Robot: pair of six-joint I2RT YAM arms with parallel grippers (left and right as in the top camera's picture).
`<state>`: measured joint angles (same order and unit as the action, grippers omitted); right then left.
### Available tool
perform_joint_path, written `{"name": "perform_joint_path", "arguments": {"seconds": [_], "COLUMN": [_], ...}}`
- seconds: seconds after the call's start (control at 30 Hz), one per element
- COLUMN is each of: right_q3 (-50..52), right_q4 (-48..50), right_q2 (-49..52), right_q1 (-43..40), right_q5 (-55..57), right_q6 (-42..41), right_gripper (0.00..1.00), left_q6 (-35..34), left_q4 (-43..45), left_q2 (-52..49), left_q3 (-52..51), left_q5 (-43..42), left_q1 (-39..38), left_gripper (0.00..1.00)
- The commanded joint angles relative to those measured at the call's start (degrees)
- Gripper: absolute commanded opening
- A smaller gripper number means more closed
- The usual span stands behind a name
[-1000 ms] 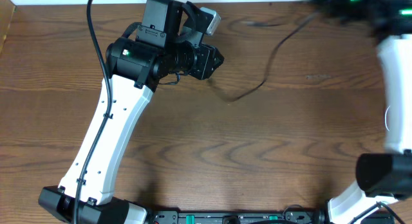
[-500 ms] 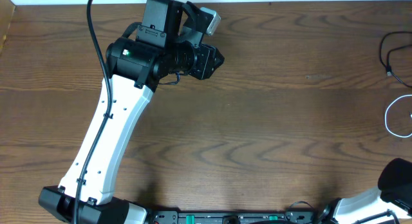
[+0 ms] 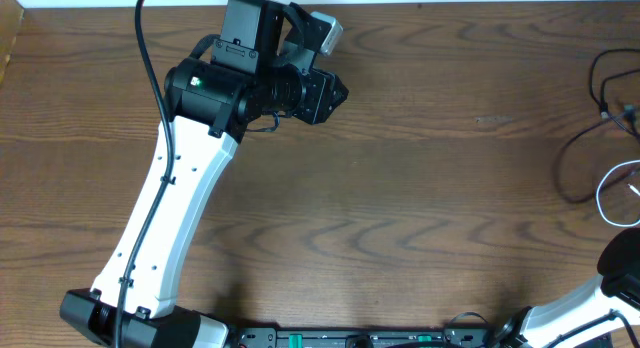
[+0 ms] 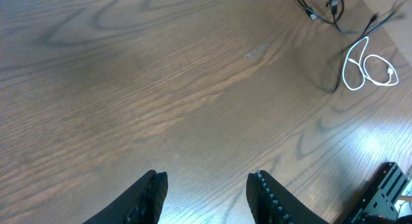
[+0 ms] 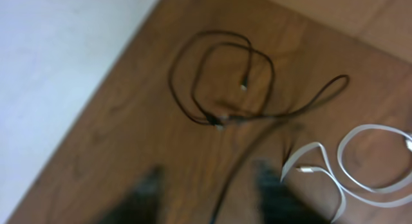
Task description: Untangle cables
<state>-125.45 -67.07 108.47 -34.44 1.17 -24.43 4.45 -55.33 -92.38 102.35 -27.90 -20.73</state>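
Note:
The black cable (image 5: pixel 222 82) lies in loose loops by the table's corner, a second black cable dropping from between my right gripper's (image 5: pixel 209 195) blurred fingers, which stand apart and open. The white cable (image 5: pixel 360 166) curls just right of it, apart from the black loops. Overhead, the black cables (image 3: pixel 572 158) and the white cable (image 3: pixel 606 193) sit at the far right edge. My left gripper (image 4: pixel 209 188) hovers open over bare wood, nothing between its fingers, far from the cables (image 4: pixel 360 63). From above, the left gripper (image 3: pixel 332 90) is at the upper middle.
The left arm (image 3: pixel 180 198) slants across the left half of the table. A part of the right arm (image 3: pixel 625 273) shows at the bottom right corner. The table's far edge (image 5: pixel 96 95) runs close behind the black loops.
A second ago the second black cable stretched from near the left gripper to the upper right. It now drops at the far right, the right arm has drawn back and its jaws have opened.

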Motion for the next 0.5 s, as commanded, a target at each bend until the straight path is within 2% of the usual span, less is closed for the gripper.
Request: {"name": "perform_joint_path", "arguments": {"seconds": [0.0,0.1,0.17,0.3,0.4,0.43,0.47], "right_q3": [-0.33,-0.35,-0.37,-0.37,-0.37,-0.37,-0.37], "right_q4": [-0.98,-1.77,-2.75,-4.9,-8.15,-9.38,-10.64], "right_q2": [0.39,-0.22,-1.16,-2.91,-4.11,-4.52,-4.94], "right_q1": [-0.13,-0.13,-0.13,0.44,1.75,2.43,3.17], "right_q5": [2.58,-2.84,-10.69,-24.59,-33.46,-34.77,-35.65], "right_q6": [0.94,3.39,6.93,13.38,18.62,20.26,21.81], "right_gripper": [0.86,0.91,0.99,0.99,0.99,0.99,0.99], "left_q6": [-0.09,-0.09,-0.07,-0.07,-0.07,-0.07,-0.07], "left_q4": [-0.17,-0.39,-0.48,-0.48,-0.48,-0.48,-0.48], "left_q2": [0.2,0.2,0.2,0.2,0.2,0.2,0.2], "left_q3": [0.26,0.24,0.24,0.24,0.24,0.24,0.24], "left_q5": [0.55,0.55,0.57,0.57,0.55,0.57,0.57], "left_q1": [0.17,0.17,0.17,0.17,0.17,0.17,0.17], "left_gripper": [0.46,0.45,0.46,0.47,0.58,0.7,0.76]}}
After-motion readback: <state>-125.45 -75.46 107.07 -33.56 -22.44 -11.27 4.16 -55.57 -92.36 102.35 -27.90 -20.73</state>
